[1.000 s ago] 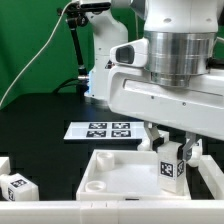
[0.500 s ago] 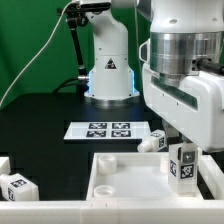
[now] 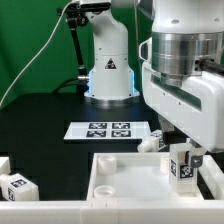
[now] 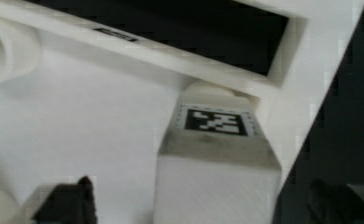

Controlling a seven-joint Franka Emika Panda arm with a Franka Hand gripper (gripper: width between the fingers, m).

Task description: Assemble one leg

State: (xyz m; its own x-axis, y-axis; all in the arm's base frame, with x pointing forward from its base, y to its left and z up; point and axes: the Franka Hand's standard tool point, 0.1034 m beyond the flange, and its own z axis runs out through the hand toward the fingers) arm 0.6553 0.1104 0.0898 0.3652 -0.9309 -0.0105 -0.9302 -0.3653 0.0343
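A white leg (image 3: 181, 166) with a black-and-white tag stands upright between my fingers, over the right side of the large white panel (image 3: 120, 178), near its right corner. My gripper (image 3: 181, 156) is open around the leg from above. In the wrist view the leg (image 4: 216, 150) runs away from me with its tag facing the camera. A dark finger (image 4: 69, 200) shows on one side and the other finger (image 4: 339, 195) on the other side, clear of the leg. The panel's white surface (image 4: 90, 120) lies under the leg. The leg's lower end is hidden.
The marker board (image 3: 108, 130) lies on the black table behind the panel. Another leg (image 3: 18, 186) lies at the exterior view's left front. A further white leg (image 3: 150, 143) lies at the panel's back edge. The robot base (image 3: 110, 70) stands behind.
The gripper has carried the leg toward the exterior view's right over the panel, and the hand has turned. In the last half second it has hardly moved, only slightly down.
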